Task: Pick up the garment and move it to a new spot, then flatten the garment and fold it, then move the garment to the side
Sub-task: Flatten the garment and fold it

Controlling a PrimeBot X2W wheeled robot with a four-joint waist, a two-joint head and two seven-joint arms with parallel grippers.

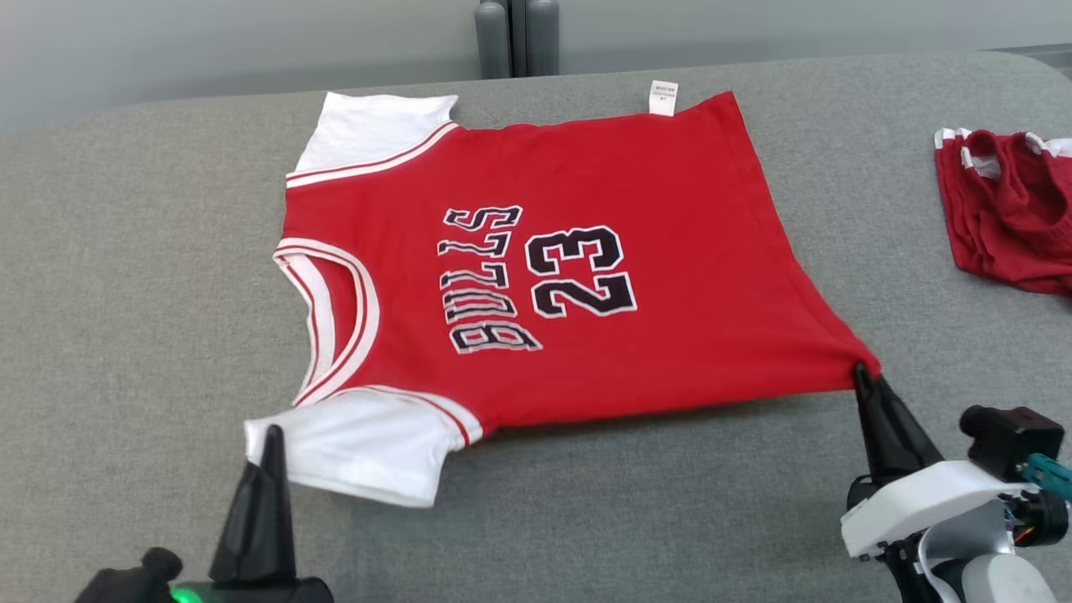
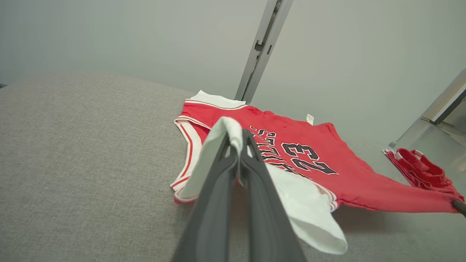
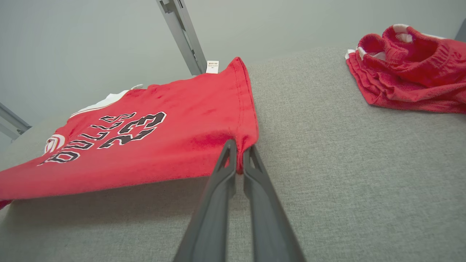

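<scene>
The garment is a red jersey with white sleeves and "BULLS 23" on it, spread on the grey table with its collar to the left. My left gripper is shut on the near white sleeve, pinching its edge and holding it off the surface. My right gripper is shut on the near hem corner, and the near edge of the garment hangs lifted between the two grips. The far edge rests on the table.
A second red cloth item lies crumpled at the right edge of the table. Grey posts stand behind the far edge against a pale wall. Bare grey surface runs along the near side and the left.
</scene>
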